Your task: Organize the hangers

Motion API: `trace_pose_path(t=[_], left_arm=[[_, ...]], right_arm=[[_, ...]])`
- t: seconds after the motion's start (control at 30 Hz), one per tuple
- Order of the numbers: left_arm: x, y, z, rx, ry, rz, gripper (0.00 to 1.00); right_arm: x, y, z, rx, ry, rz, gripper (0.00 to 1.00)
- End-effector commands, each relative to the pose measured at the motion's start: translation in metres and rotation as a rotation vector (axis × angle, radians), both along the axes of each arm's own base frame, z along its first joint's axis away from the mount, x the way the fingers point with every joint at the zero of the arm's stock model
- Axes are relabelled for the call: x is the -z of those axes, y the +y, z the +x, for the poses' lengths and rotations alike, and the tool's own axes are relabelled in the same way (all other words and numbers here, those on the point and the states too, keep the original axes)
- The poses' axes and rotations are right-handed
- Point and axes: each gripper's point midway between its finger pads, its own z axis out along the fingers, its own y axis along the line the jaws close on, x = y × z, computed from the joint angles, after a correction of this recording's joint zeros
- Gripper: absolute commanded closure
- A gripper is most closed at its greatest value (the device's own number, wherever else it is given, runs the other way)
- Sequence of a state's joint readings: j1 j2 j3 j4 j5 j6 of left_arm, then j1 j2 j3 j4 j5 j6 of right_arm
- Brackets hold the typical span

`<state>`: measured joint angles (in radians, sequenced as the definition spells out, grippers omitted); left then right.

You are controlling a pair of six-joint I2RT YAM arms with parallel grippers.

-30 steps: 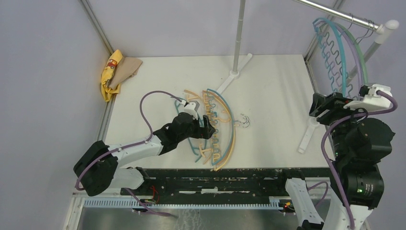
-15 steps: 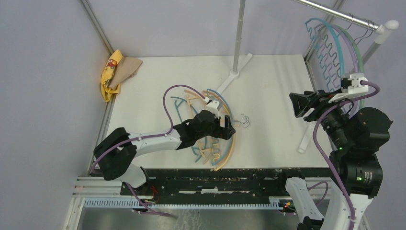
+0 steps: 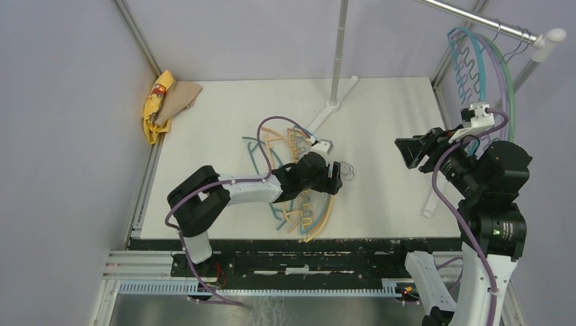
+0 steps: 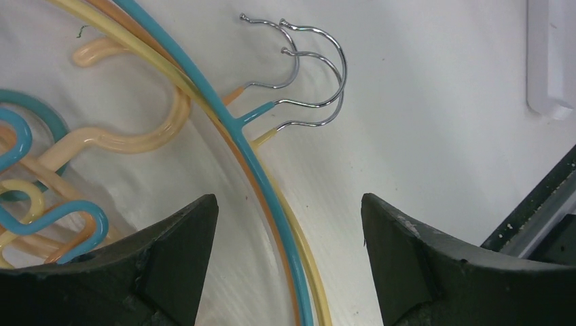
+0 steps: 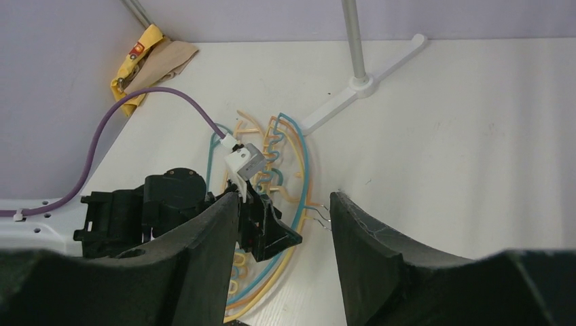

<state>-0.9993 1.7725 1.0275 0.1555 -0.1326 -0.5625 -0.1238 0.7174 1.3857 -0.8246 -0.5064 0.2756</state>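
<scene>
The left hand (image 4: 289, 204) stands wide open and grips nothing. Its two fingers straddle the thin curved rims of teal, orange and pale yellow hangers (image 4: 261, 173), just short of their three metal hooks (image 4: 316, 88). Its arm stretches low from the lower left over the tangled pile at mid-surface (image 3: 380, 109). The right hand (image 3: 406, 154), open and empty, hovers at right, beneath the teal, lilac and green hung hangers (image 3: 479, 68) on the rail (image 3: 475, 13).

My white table (image 3: 380, 122) carries a loose pile of hangers (image 3: 302, 204) near its middle, a yellow-and-tan cloth (image 3: 163, 102) in my far left corner, and 2 white rack feet (image 3: 333, 105).
</scene>
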Motion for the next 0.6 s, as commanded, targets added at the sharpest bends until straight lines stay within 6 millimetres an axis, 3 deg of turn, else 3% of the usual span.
trace_pose_path(t=[0.0,0.23,0.47,0.57], left_arm=[[0.006,-0.004,0.012,0.003,-0.05,0.056,0.18],[0.02,-0.004,0.012,-0.001,-0.032,0.078,0.31],[0.019,-0.006,0.011,0.014,-0.033,0.07,0.62],[0.021,-0.008,0.01,0.023,-0.029,0.072,0.63]], right_arm=[[-0.009,0.006,0.0,-0.036,-0.047,0.009,0.4],[0.0,0.006,0.004,-0.032,-0.028,0.011,0.39],[0.007,0.005,0.007,-0.029,-0.013,0.016,0.38],[0.007,0.005,0.007,-0.029,-0.011,0.016,0.39]])
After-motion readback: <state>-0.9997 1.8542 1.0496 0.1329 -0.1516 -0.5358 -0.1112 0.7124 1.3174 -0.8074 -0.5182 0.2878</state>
